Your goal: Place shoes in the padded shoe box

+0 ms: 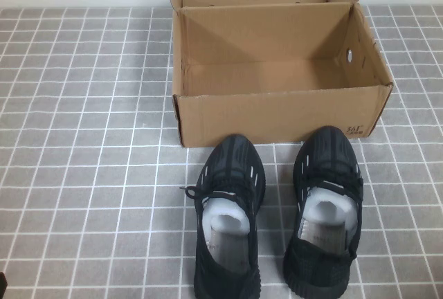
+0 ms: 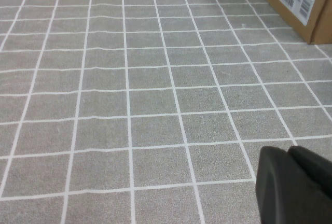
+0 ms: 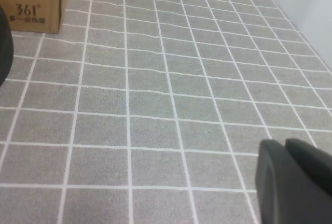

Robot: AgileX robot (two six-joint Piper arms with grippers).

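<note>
1. Nearest the robot, the left gripper (image 2: 295, 182) shows in its own wrist view, as dark fingers pressed together with just a seam between them — closed on nothing, over bare cloth.
2. The right gripper (image 3: 293, 180) looks the same in its wrist view: dark fingers shut tight, empty, above the cloth, well to the right of the box corner.
3. Only the left gripper's tip appears in the high view.
4. Next come the shoes, standing side by side on the grey checked tablecloth (image 1: 83, 174), toes pointing away from the robot toward the box.
5. The left shoe (image 1: 228, 223) has white paper stuffing in its opening and short white side stripes; its toe lies just short of the box's front wall.
6. The right shoe (image 1: 325, 216) — also stuffed with white paper — sits apart from its mate, its toe near the front wall below the small "361" mark.
7. Farthest back, the cardboard shoe box (image 1: 277, 115) stands open, flaps upright, a small round hole in its right wall.
8. No shoe is inside the box.
</note>
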